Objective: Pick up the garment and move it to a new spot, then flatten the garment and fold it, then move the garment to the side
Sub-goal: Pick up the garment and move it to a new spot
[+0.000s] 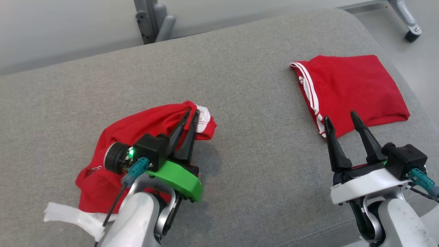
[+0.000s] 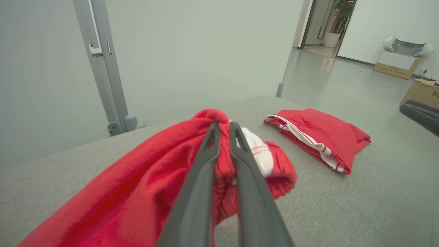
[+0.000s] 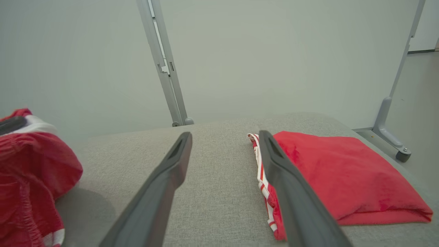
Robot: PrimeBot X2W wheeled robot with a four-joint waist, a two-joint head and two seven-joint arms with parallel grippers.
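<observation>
A crumpled red garment with white trim (image 1: 137, 127) lies on the left of the grey cushioned surface (image 1: 240, 85). My left gripper (image 1: 193, 112) is shut on a bunched fold of it near its white band, and the cloth hangs lifted from the tips (image 2: 224, 125). The same garment (image 3: 31, 171) shows at the left edge of the right wrist view. My right gripper (image 1: 339, 117) stands open above the surface, holding nothing, its tips just in front of a second, folded red garment with white stripes (image 1: 353, 89).
The folded red garment (image 3: 343, 171) lies near the surface's right edge (image 1: 422, 103). Metal frame legs (image 1: 154, 20) and a castor (image 1: 411, 32) stand behind. Cardboard boxes (image 2: 396, 63) sit on the floor far off. Bare grey fabric spans the middle.
</observation>
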